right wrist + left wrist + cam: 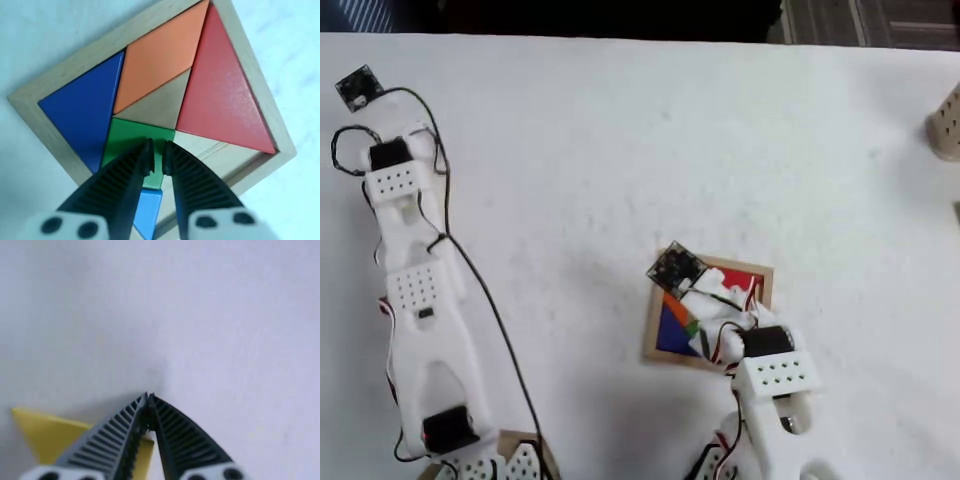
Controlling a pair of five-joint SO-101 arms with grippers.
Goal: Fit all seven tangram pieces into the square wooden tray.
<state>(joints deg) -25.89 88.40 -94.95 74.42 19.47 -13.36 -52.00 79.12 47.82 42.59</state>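
The square wooden tray (35, 92) lies under my right gripper (157, 146), whose fingertips hover over the green square (125, 140) with a narrow gap and nothing between them. Inside the tray are a dark blue triangle (82, 107), an orange parallelogram (160, 55), a large red triangle (220, 95) and a light blue piece (149, 205). Bare wood shows in a triangular gap (152, 107) and along one side (220, 155). In the high view the tray (760, 272) sits right of centre beneath the right arm (775, 375). My left gripper (149, 397) is shut above a yellow piece (47, 437) on the table.
The left arm (420, 300) stretches along the table's left side, with a black cable (495, 310) trailing beside it. A beige perforated object (945, 125) stands at the right edge. White table stretches between the arms and behind the tray.
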